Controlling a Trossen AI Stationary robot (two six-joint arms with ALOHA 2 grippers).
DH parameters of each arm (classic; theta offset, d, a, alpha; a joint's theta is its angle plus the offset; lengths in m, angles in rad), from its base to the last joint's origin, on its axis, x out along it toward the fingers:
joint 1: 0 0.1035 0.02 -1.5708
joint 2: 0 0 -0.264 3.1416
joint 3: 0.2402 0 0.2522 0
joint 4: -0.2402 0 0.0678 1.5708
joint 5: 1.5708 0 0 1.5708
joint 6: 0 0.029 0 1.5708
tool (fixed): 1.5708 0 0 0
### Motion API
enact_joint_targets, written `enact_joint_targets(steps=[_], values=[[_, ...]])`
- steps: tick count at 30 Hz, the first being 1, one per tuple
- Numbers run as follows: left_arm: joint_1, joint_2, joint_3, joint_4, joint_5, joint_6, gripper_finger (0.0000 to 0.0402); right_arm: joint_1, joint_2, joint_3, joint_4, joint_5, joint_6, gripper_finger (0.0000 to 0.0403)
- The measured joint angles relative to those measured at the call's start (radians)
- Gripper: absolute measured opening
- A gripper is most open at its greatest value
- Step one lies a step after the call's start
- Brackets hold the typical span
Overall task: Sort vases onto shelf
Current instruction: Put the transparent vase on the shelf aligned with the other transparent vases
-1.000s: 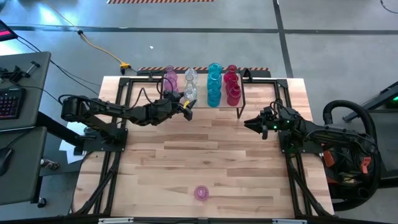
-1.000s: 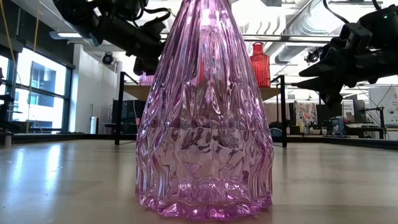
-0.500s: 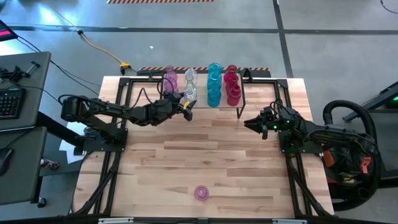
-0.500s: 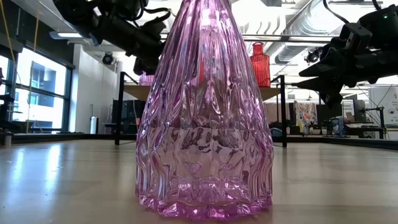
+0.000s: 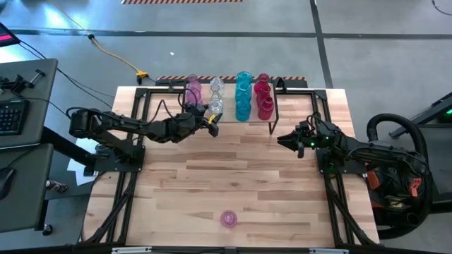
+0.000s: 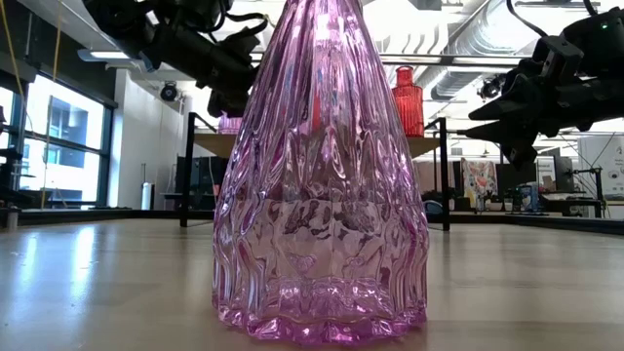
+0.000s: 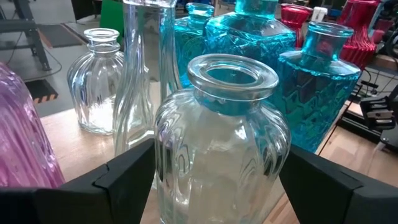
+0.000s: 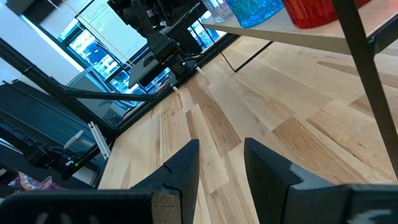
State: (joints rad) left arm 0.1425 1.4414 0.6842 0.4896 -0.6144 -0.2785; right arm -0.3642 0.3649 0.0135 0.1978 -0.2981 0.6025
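**Left gripper holds a clear vase at the shelf's front edge**

Left gripper [image 5: 212,121] reaches in from the tabletop's left side to the front edge of the shelf [image 5: 272,104], which stands along the far edge of the tabletop [image 5: 247,176]. In the left wrist view its two dark fingers [image 7: 124,177] sit on either side of a clear ribbed vase [image 7: 221,149], pressed to its body, so the gripper is clamped on that vase. Just behind it on the shelf stand a tall clear vase [image 7: 146,68] and a small round clear vase [image 7: 99,81]. Teal-blue vases [image 7: 317,81] stand close beside the held one, and red vases [image 7: 357,28] lie beyond them toward the shelf's right end. A pink vase [image 7: 22,143] shows at the shelf's left end.

From above, the vases on the shelf run in colour groups: pink [image 5: 192,88], clear [image 5: 216,95], teal-blue [image 5: 244,95] and red [image 5: 264,97].

One pink vase [image 5: 229,219] stands alone near the tabletop's front edge, well apart from the shelf and both arms; it fills the low view.

Right gripper [image 5: 282,140] hangs over the tabletop's right side, in front of the shelf's right end, its fingers [image 8: 186,165] parted with nothing between them.
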Motion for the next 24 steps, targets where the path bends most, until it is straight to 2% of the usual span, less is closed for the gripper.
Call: enact_joint_targets(steps=[7,16,24], values=[[0.0,0.0,0.0,0.0,0.0,-0.011,0.0302,0.0,0.0,0.0,0.0,0.0,0.0,0.0108],[0.001,0.003,-0.003,-0.041,0.02,-0.027,0.0342,0.0,0.0,0.0,0.0,0.0,0.0,0.0108],[0.001,0.002,-0.003,-0.023,0.021,-0.026,0.0345,0.0,0.0,0.0,0.0,0.0,0.0,0.0108]])
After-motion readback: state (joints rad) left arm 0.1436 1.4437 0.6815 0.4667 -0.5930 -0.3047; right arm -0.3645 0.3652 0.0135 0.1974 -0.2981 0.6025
